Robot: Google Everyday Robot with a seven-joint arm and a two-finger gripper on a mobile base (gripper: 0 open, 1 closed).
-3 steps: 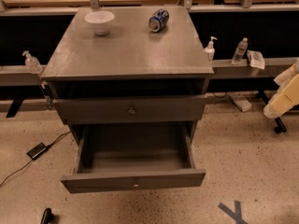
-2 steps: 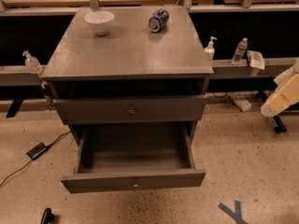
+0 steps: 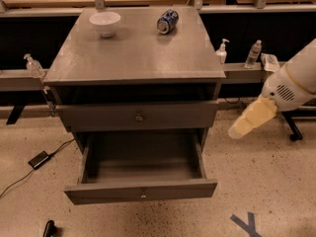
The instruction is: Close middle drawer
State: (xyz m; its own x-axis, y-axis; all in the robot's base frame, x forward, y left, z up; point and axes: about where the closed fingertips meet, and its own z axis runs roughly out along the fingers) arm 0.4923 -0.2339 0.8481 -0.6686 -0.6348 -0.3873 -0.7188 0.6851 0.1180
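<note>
The middle drawer [image 3: 140,190] is a wide, shallow grey drawer with a tiny pale knob. It stands pulled far out of the grey cabinet [image 3: 133,58], and its inside is empty. Above it the taller top drawer [image 3: 138,116], with a darker round knob, sticks out slightly. The bottom drawer is hidden under the open one. My gripper [image 3: 240,128], pale yellow at the end of the white arm, hangs at the right. It is apart from the cabinet's right side, at about the height of the cabinet top.
A white bowl [image 3: 104,23] and a blue can [image 3: 167,21] on its side sit on the cabinet top. Bottles [image 3: 253,54] stand on a rail at the right, and one [image 3: 32,65] at the left. A cable with a black box [image 3: 38,159] lies on the floor at the left.
My arm has swung in from the right edge, leftward and lower, closer to the cabinet's right side. The drawers have not moved.
</note>
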